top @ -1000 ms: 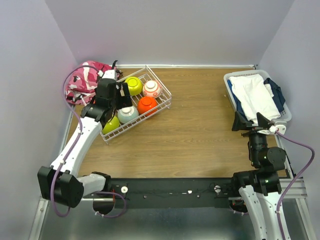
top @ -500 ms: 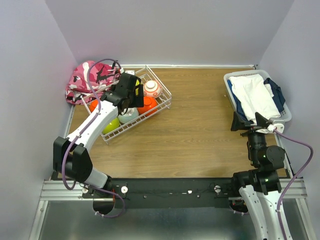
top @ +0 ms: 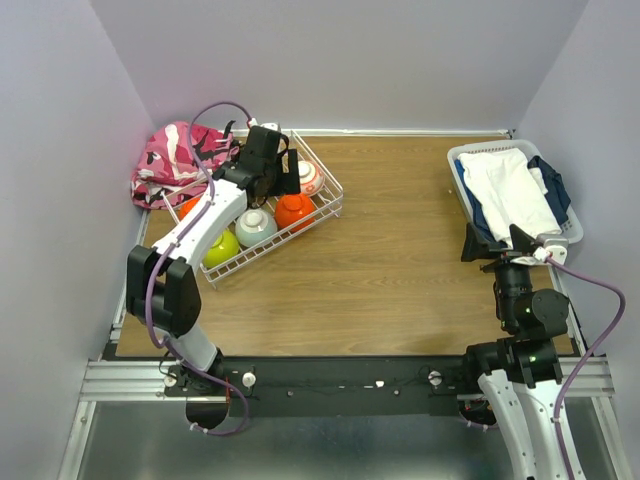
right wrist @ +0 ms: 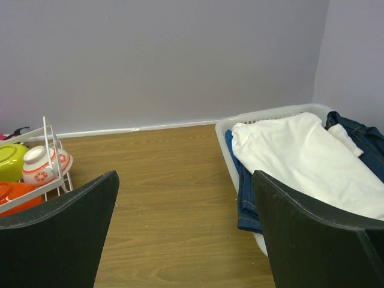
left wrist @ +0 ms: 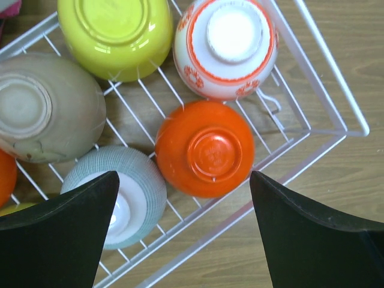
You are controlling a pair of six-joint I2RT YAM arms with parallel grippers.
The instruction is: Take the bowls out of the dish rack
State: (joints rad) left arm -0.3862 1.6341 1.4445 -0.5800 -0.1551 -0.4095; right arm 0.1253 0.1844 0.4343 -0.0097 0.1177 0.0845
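Zero progress as far as I can see: no bowl is outside the white wire-grid dish rack.
- Rack is on the wood tabletop, with every visible bowl in it, upside down.
- Near its right corner: glossy orange bowl, white bowl with red pattern, lime-green bowl.
- Deeper in: ribbed pale-teal bowl and matte tan bowl. Slivers of a second orange and a second lime bowl show at the rack's far side.
- Left jaws are wide apart over the rack, holding nothing, roughly straddling the orange bowl. My guess is that's the first pick.
- Right jaws are also apart and empty, well to the right of the rack, near the white plastic basket of clothes.
- All bowls are left to do.
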